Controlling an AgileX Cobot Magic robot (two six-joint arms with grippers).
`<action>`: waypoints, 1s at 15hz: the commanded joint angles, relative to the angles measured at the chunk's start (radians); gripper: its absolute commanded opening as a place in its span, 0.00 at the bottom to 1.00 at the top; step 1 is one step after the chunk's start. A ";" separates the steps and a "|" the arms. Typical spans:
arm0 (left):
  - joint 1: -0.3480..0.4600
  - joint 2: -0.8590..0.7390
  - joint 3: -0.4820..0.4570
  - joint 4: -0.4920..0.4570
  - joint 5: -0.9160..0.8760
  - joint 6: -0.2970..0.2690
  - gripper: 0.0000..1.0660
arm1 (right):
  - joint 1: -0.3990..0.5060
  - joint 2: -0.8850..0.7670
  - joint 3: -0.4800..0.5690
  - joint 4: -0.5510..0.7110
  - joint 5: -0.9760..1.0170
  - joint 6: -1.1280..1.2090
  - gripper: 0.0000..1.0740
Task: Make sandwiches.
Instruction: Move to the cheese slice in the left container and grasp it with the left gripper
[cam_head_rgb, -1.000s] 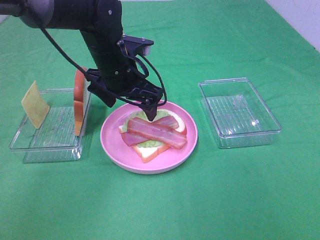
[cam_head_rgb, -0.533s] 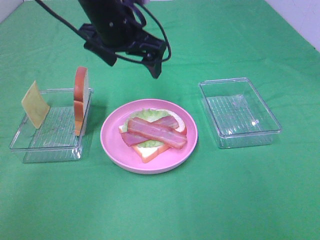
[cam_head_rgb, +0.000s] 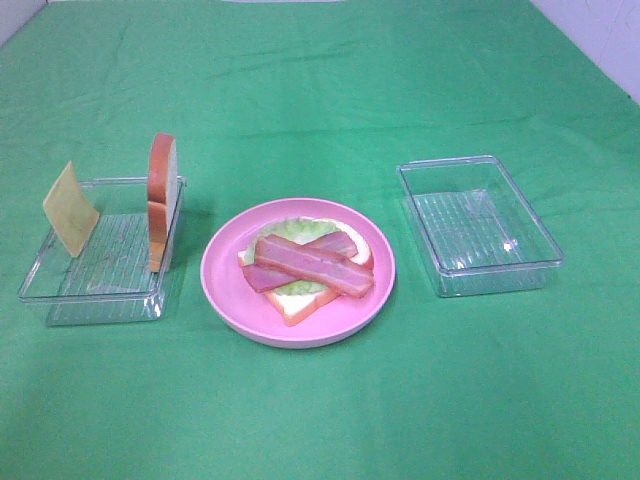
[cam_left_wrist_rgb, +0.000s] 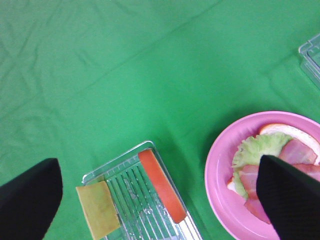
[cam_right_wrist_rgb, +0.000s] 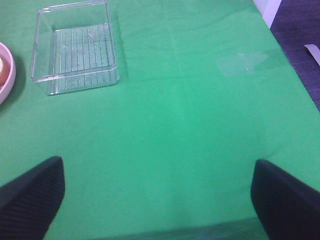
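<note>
On the pink plate (cam_head_rgb: 222, 292), crossed bacon strips (cam_head_rgb: 312, 262) and lettuce (cam_head_rgb: 290, 229) hide most of the bottom bread slice (cam_head_rgb: 300, 308); just left of the plate a clear tray (cam_head_rgb: 90, 305) holds the second bread slice (cam_head_rgb: 160, 190) on edge and the cheese square (cam_head_rgb: 70, 208) leaning. The left gripper (cam_left_wrist_rgb: 157, 170), above and left of the plate, and the right gripper (cam_right_wrist_rgb: 157, 165), well right of it, gape wide, holding nothing.

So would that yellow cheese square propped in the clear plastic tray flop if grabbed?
Probably not: the yellow cheese square stands on edge without sagging, so it looks stiff. It seems thin, so likely light. It only leans against the clear plastic tray, so a nudge might topple it.
</note>
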 joint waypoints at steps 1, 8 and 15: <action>0.054 -0.068 0.030 -0.016 0.107 -0.012 0.95 | -0.005 -0.034 0.004 0.000 -0.009 -0.008 0.90; 0.303 -0.176 0.321 -0.062 0.097 -0.008 0.95 | -0.005 -0.034 0.004 0.000 -0.009 -0.008 0.90; 0.464 -0.078 0.526 -0.290 -0.071 0.046 0.95 | -0.005 -0.034 0.004 0.000 -0.009 -0.008 0.90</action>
